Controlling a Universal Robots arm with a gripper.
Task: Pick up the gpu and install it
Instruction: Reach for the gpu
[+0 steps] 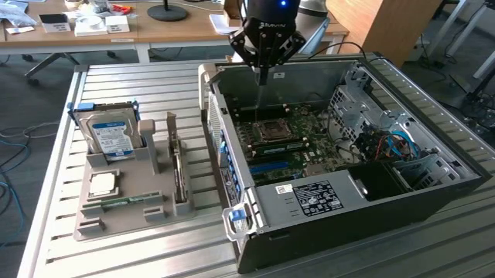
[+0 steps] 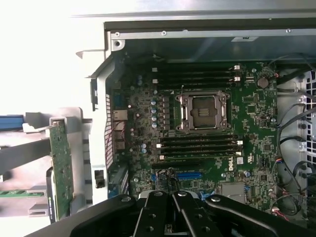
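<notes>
The thin green gpu card (image 2: 61,168) is stood on its edge in a grey plastic tray (image 1: 127,217). In the exterior view it is seen at nine o'clock from the open black computer case (image 1: 371,214). The black gripper (image 1: 263,78) is held over the green motherboard (image 1: 309,130), fingers pressed together, nothing pinched.
</notes>
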